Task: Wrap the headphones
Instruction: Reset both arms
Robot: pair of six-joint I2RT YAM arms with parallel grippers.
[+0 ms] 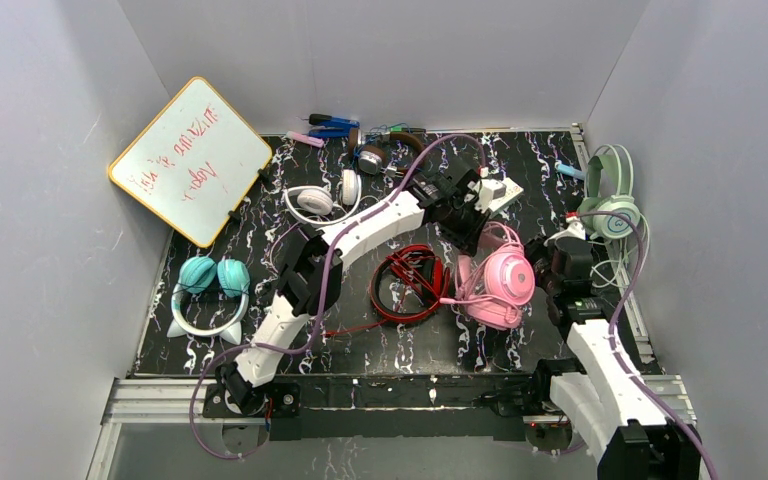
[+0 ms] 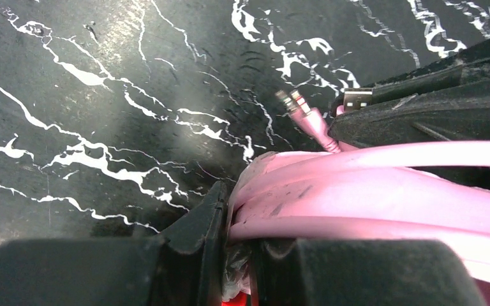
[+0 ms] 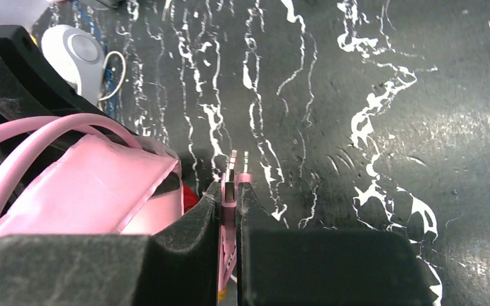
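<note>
Left gripper (image 2: 237,223) is clamped down tight on a bunch of flat pink strands of the pink headphones (image 1: 500,280). Honestly can't tell if that's headband, cord loops or both, but there's no real gap between the fingers. Right gripper (image 3: 228,191) is pinched shut on the tail of the pink cord (image 3: 227,213), with the plugs (image 3: 237,164) poking out just past its fingertips. Both hover over the black marbled table (image 1: 410,345), right of centre, with the pink set held between them and its cups down by the surface. Looks to me like the tail end of the wrap on this pair: most of the cord seems gathered and only the plug end is loose. The next move probably wants the right side to carry that end round the bundle and tuck it in while the left holds steady, and the two grippers are really close together, so not much room to swing. Around it: the whiteboard (image 1: 190,160) leaning at back left, mint green headphones (image 1: 612,200) against the right wall, teal headphones (image 1: 210,280) at far left, white headphones (image 1: 315,200) and brown headphones (image 1: 380,155) toward the back. The red headphones (image 1: 408,283) sit just beside the pink ones, and their loose cord looks the likeliest snag. A small white box (image 1: 500,192) sits just behind.
</note>
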